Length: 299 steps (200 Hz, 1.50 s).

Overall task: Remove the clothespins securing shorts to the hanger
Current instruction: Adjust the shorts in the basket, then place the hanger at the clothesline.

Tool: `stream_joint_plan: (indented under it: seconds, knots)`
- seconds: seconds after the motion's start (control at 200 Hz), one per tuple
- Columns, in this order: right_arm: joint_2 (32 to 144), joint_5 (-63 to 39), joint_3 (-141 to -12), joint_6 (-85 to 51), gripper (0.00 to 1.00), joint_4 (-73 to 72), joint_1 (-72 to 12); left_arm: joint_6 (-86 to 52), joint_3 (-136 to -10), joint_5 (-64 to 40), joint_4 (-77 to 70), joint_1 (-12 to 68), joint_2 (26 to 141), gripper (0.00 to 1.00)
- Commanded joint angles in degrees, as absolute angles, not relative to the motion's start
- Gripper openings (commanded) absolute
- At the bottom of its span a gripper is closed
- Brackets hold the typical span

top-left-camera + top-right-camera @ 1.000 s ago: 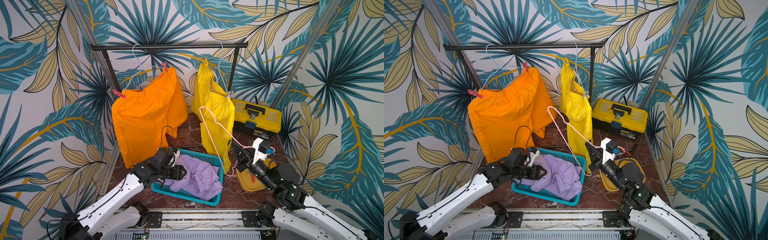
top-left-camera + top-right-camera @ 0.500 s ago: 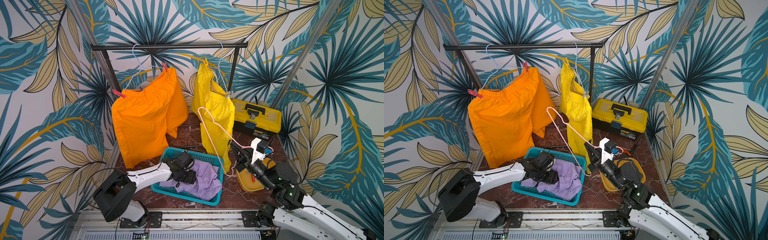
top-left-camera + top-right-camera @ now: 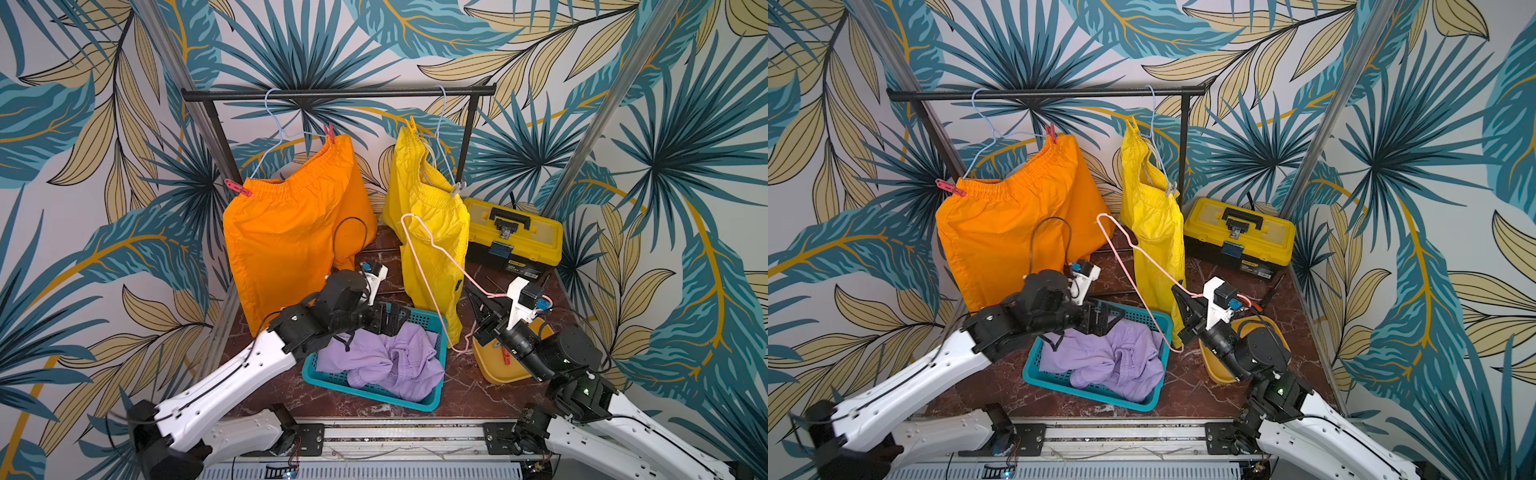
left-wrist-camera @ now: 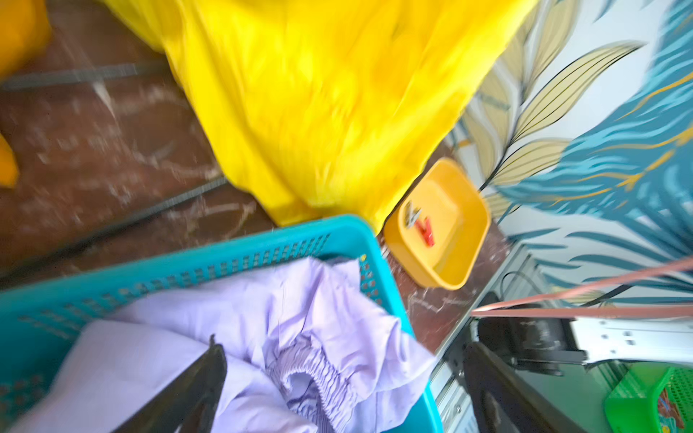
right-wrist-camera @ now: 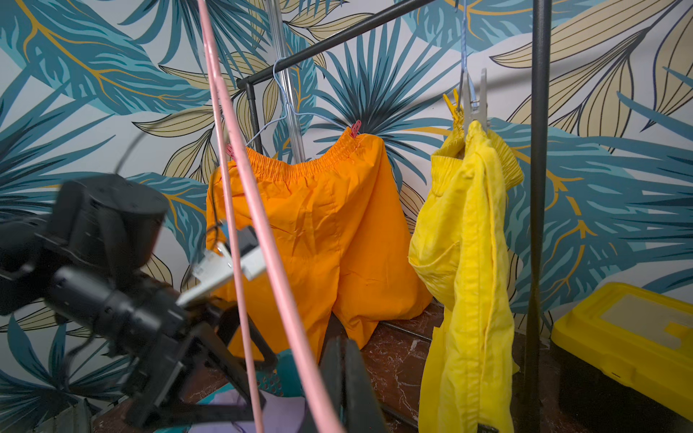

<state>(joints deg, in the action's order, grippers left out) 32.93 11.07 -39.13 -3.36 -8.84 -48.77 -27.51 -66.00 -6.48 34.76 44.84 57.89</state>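
Currently the left gripper (image 3: 391,320) hangs over the far end of the teal basket (image 3: 368,392), jaws spread wide with nothing between them. The left wrist view shows its fingers (image 4: 195,386) well apart above the lilac shorts (image 3: 386,365). The lilac shorts lie crumpled in the basket, on no hanger.

The right gripper (image 3: 478,299) is clamped down on the pink hanger (image 4: 600,311). The hanger is bare and tilted, with one corner up in front of the yellow shorts (image 3: 432,232) and its lower corner down by the basket's right end.

Both other pairs hang on the black rail (image 3: 332,94), each from a pale blue hanger:
- The orange shorts (image 3: 286,245) hang on the left blue hanger (image 3: 274,124). One red clothespin (image 3: 237,188) sits at the near waistband corner and a second red clothespin (image 3: 330,131) at the far corner, both on.
- The yellow shorts hang on the right blue hanger (image 3: 443,112), edge-on to the top views. A yellow-orange clothespin (image 3: 412,124) sits at the far top corner and a grey clothespin (image 3: 456,188) at the near corner, both on.

The yellow tub (image 3: 494,372) sits on the brown marble tabletop (image 3: 291,386) just beside the basket, partly under the right arm. In the left wrist view it holds a loose red clothespin (image 4: 426,232) and a pale clothespin (image 4: 411,214), touching. That view is motion-blurred, so finer detail can't be told.

The yellow toolbox (image 3: 513,232) sits shut at the back right, near the rail's right post.
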Motion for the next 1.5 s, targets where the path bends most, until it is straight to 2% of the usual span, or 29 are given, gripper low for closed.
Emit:
stream_joint_plan:
  seconds: [0.0, 0.19, 0.295, 0.451, 0.581, 0.836, 1.086, 1.207, 1.492]
  knots:
    - [34.0, 9.9, -41.0, -2.3, 0.0, -4.5, -48.7, -22.3, -70.9, -1.4, 42.2, 43.6, 51.9, 1.0]
    - [37.0, 4.6, -46.7, 0.4, 0.0, 7.1, -48.7, -15.2, -80.5, -6.9, 51.0, 38.6, 49.9, 1.0]
    - [39.3, -0.8, -50.3, 1.6, 0.0, 16.0, -48.6, -8.9, -83.9, -12.3, 55.8, 38.5, 50.6, 1.0]
    - [40.6, -8.7, -52.2, 4.2, 0.0, 22.0, -48.7, -5.8, -87.9, -17.7, 60.2, 38.4, 54.3, 0.99]
    - [43.2, -11.5, -53.8, 5.9, 0.0, 27.5, -48.7, -3.7, -88.7, -15.3, 62.7, 38.5, 56.9, 1.0]
    - [42.6, -15.6, -50.6, 5.8, 0.0, 23.6, -48.6, -3.7, -84.2, -17.3, 62.7, 38.5, 57.0, 1.0]
    - [47.3, -17.9, -52.4, 6.4, 0.0, 24.1, -48.7, -4.7, -79.2, -23.7, 62.5, 38.5, 56.5, 1.0]
    - [48.6, -18.4, -52.3, 6.0, 0.0, 22.5, -48.7, -4.7, -77.5, -24.7, 62.5, 38.5, 56.4, 0.89]
    - [50.2, -20.1, -53.1, 6.0, 0.0, 21.6, -48.7, -4.0, -77.1, -28.0, 62.5, 38.5, 57.4, 0.53]
